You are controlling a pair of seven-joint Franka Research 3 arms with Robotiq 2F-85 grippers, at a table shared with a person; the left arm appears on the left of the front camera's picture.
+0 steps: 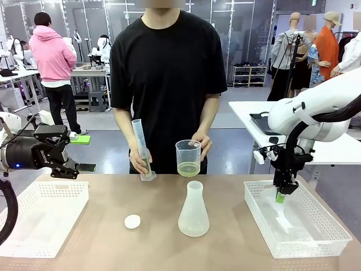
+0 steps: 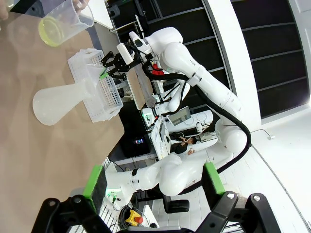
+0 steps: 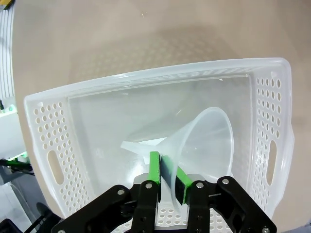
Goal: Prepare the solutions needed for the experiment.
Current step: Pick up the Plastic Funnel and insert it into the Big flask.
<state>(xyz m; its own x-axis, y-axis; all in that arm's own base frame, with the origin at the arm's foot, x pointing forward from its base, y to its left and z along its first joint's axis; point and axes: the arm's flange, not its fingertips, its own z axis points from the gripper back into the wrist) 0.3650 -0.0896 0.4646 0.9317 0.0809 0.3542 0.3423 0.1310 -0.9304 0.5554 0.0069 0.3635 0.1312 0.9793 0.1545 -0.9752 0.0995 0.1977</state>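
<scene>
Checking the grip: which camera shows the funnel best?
Right wrist view: the funnel lies close up in the white basket, rim pinched by the right gripper. Front view gives a faint white shape; left wrist view is too distant to tell.

Disc (image 1: 132,221) L of flask (image 1: 193,214), funnel (image 3: 208,141) in R basket (image 3: 160,73), prob. sideways
</scene>
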